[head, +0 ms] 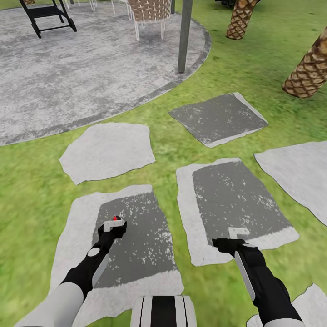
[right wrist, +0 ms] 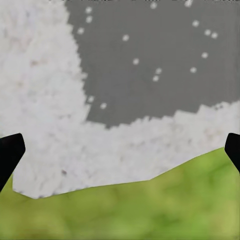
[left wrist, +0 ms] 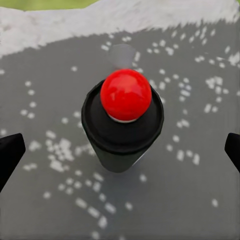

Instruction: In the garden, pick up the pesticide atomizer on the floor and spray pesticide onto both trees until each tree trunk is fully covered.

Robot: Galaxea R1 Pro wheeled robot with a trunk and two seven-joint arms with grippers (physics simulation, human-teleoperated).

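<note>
The left gripper (left wrist: pixel 120 150) hangs with fingers spread wide above the pesticide atomizer (left wrist: pixel 123 125), a black canister with a red ball top standing upright on a grey stepping stone (head: pixel 136 245) in the lawn (head: pixel 27 190). The right gripper (right wrist: pixel 120 150), also spread and empty, hovers over a neighbouring stone's pale edge (right wrist: pixel 75 145). A paved patio (head: pixel 68 77) and two scaly palm trunks (head: pixel 309 72) lie beyond.

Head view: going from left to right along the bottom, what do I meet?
Left claw over the atomizer's red cap → robot's trunk → right claw.
</note>
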